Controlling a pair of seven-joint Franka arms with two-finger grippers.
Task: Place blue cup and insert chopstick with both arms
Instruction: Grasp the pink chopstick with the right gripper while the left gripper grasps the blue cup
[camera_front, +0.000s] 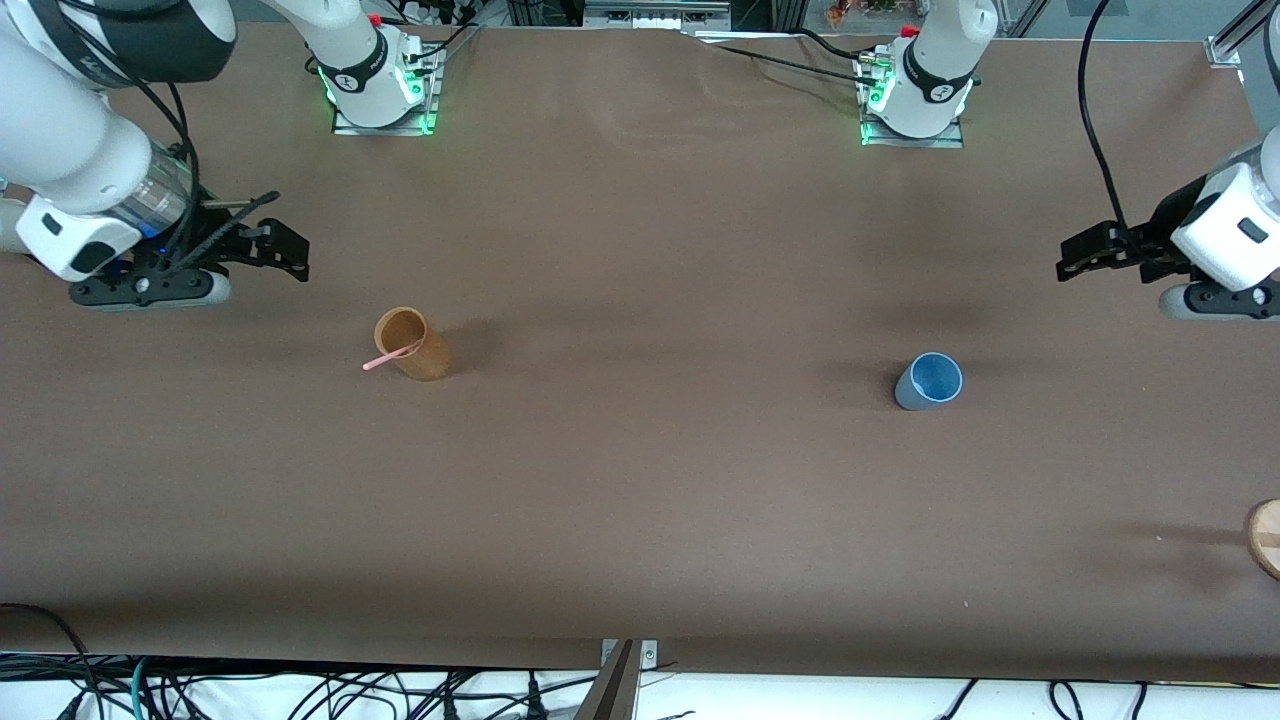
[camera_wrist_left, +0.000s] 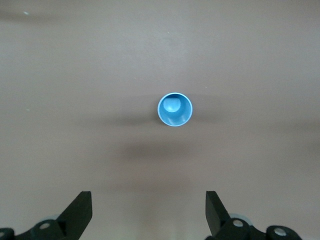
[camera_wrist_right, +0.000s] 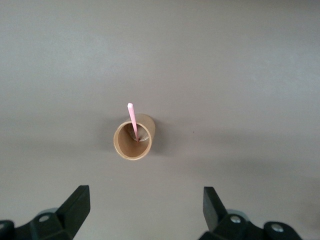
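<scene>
Below the left claw, well apart from it, the blue cup is seen upright and empty on the table. The chopstick is leaned in the brown cup, below the right claw. Both claws are held wide and empty, so no step is judged begun. A descent around the blue cup is called for first. A wooden disc lies at the table edge; no obstruction is seen.
</scene>
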